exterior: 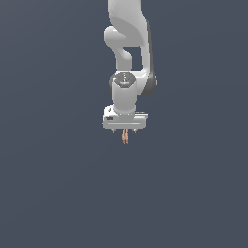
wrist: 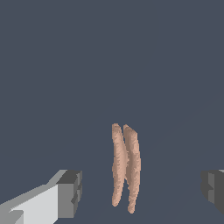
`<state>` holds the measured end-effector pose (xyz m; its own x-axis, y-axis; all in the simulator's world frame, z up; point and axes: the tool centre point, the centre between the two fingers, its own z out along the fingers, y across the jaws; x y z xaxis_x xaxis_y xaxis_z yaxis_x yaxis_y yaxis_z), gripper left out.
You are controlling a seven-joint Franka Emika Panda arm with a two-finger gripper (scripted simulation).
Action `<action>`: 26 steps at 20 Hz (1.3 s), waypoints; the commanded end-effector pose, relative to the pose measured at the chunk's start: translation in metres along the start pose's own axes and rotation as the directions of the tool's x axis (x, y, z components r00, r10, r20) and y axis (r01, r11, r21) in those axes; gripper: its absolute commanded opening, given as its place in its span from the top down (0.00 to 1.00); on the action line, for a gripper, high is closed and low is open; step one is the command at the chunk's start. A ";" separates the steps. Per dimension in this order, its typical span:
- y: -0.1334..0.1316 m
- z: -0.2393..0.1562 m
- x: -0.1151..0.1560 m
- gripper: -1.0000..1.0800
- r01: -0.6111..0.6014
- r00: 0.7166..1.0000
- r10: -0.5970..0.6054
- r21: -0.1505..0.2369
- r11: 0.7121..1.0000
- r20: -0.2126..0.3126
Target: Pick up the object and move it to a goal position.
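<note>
Here, what we see:
Fingers: we find them spread wide, touching nothing.
Object: we see two orange-brown lobes between the fingers, clear of both.

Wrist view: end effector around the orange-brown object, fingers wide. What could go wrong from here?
1. The fingers stand well apart from the object on both sides. With the end effector open, lifting now would leave it behind.
2. The object is slender, made of two narrow lobes side by side. Closing may pinch one lobe or twist it, so the grip could be weak.
3. The exterior view shows the object very small below the white body, so alignment is hard to confirm there.
</note>
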<state>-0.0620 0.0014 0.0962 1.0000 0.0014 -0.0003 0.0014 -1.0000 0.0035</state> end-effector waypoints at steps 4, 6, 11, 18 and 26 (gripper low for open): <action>-0.005 0.006 -0.007 0.04 0.002 1.000 -0.002 0.003 1.000 0.000; -0.004 0.005 -0.006 0.04 0.002 1.000 -0.002 0.003 1.000 0.000; -0.004 0.017 -0.006 0.04 0.002 1.000 -0.002 0.003 1.000 0.000; -0.005 0.049 -0.008 0.04 0.002 1.000 -0.002 0.003 1.000 0.000; -0.005 0.056 -0.007 1.00 0.002 1.000 -0.002 0.003 1.000 0.000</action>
<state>-0.0693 0.0057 0.0406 1.0000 0.0029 -0.0006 0.0029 -1.0000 0.0002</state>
